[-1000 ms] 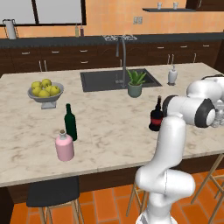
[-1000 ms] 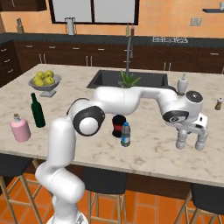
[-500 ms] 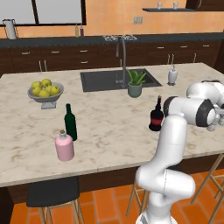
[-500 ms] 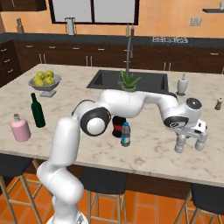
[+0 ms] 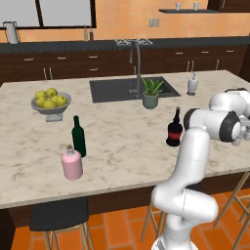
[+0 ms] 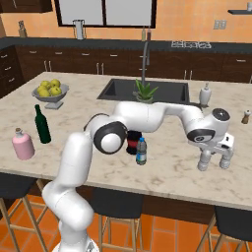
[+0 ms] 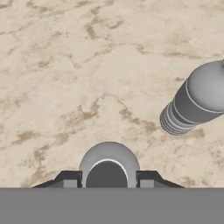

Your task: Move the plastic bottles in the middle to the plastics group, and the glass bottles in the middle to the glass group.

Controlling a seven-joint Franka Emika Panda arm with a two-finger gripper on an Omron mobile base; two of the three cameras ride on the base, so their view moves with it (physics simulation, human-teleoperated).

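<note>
Greyish bottle [image 7: 108, 166] sits between the gripper [image 7: 107, 179] fingertips, seemingly clamped; ribbed bottle [image 7: 194, 99] just beside.

Even, bright, perhaps slightly soft render

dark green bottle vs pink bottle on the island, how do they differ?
The dark green bottle is tall and slim; the pink bottle is squat and wide. The green one is dark and opaque-looking, the pink one pale with a tan stopper. The green stands farther from the counter's front edge. Both are upright, side by side.
</note>
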